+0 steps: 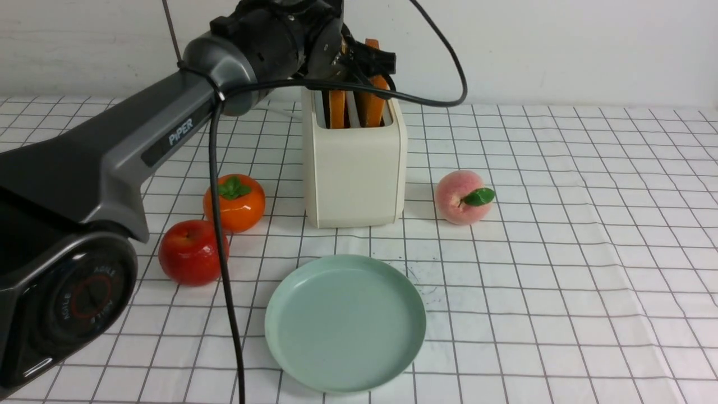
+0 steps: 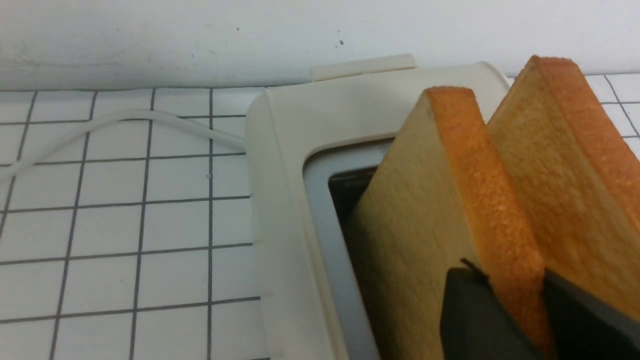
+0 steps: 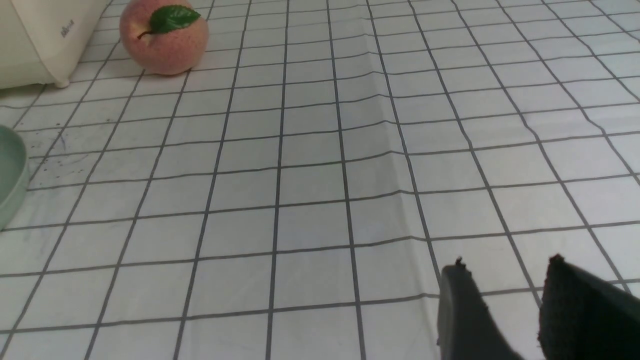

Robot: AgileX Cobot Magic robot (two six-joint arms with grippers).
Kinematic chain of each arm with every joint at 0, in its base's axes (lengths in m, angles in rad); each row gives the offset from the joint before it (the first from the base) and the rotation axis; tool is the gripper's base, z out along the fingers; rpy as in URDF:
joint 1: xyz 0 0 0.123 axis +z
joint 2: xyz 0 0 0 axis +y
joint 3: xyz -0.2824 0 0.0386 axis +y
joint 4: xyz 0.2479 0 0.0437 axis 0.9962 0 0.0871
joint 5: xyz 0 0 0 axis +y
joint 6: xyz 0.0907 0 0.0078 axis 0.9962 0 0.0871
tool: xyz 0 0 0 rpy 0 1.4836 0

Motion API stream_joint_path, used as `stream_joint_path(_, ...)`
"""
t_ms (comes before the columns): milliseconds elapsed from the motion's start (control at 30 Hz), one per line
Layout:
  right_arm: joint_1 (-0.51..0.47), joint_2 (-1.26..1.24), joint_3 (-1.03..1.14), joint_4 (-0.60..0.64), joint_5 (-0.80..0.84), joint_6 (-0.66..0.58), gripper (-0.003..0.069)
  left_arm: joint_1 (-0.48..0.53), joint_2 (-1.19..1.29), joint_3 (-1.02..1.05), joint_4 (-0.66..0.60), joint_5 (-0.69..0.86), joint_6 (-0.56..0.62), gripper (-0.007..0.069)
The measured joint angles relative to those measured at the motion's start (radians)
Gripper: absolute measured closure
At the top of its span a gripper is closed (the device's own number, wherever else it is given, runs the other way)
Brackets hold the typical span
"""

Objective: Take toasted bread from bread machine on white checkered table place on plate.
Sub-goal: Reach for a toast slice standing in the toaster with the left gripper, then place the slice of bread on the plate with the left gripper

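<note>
The cream-white bread machine (image 1: pixel 353 168) stands mid-table on the white checkered table (image 1: pixel 561 252). Two slices of toasted bread stand in its slots (image 1: pixel 336 109) (image 1: pixel 373 104). My left gripper (image 1: pixel 367 60) is above the slots. In the left wrist view it (image 2: pixel 506 272) is shut on the nearer slice (image 2: pixel 430 210), one black finger on each face. The other slice (image 2: pixel 555 165) stands just behind. The front view does not show which slice is held. The mint-green plate (image 1: pixel 345 322) lies empty in front of the toaster. My right gripper (image 3: pixel 507 260) is open over bare cloth.
An orange persimmon (image 1: pixel 234 203) and a red apple (image 1: pixel 192 252) sit left of the toaster. A peach (image 1: pixel 461 197) sits to its right. The white power cord (image 2: pixel 125 120) runs out to the left of the toaster. My left arm's black cable (image 1: pixel 224 252) hangs beside the fruit.
</note>
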Motion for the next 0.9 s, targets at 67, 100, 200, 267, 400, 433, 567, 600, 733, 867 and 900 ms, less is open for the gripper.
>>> stream_joint_path(67, 0.000, 0.000, 0.000, 0.000, 0.000, 0.000, 0.0419, 0.000, -0.003, 0.000, 0.010, 0.002, 0.000, 0.0552)
stream_joint_path(100, 0.000, 0.000, 0.000, 0.000, 0.000, 0.000, 0.0419, 0.000, -0.007, 0.000, 0.014, 0.004, 0.000, 0.0552)
stream_joint_path(200, 0.000, 0.000, 0.000, 0.000, 0.000, 0.000, 0.0419, 0.000, -0.023, 0.002, 0.017, 0.013, 0.000, 0.0552)
stream_joint_path(267, 0.000, 0.000, 0.000, 0.000, 0.000, 0.000, 0.0419, 0.000, -0.051, 0.001, 0.021, 0.013, 0.000, 0.0552)
stream_joint_path(400, 0.000, 0.000, 0.000, 0.000, 0.000, 0.000, 0.0419, 0.000, -0.148, -0.007, 0.024, 0.013, 0.000, 0.0552)
stream_joint_path(433, 0.000, 0.000, 0.000, 0.000, 0.000, 0.000, 0.0419, 0.000, -0.160, -0.007, 0.025, 0.013, 0.000, 0.0552)
stream_joint_path(567, 0.000, 0.000, 0.000, 0.000, 0.000, 0.000, 0.0419, 0.000, -0.285, -0.013, 0.016, 0.037, 0.001, 0.0552)
stream_joint_path(600, 0.000, 0.000, 0.000, 0.000, 0.000, 0.000, 0.0419, 0.000, -0.355, -0.013, -0.017, 0.085, 0.013, 0.0552)
stream_joint_path(733, 0.000, 0.000, 0.000, 0.000, 0.000, 0.000, 0.0419, 0.001, -0.491, 0.020, -0.174, 0.246, 0.118, 0.0552)
stream_joint_path(867, 0.000, 0.000, 0.000, 0.000, 0.000, 0.000, 0.0419, 0.001, -0.640, 0.209, -0.402, 0.312, 0.265, 0.0552)
stream_joint_path(900, 0.000, 0.000, 0.000, 0.000, 0.000, 0.000, 0.0419, 0.001, -0.670, 0.252, -0.443, 0.312, 0.287, 0.0552)
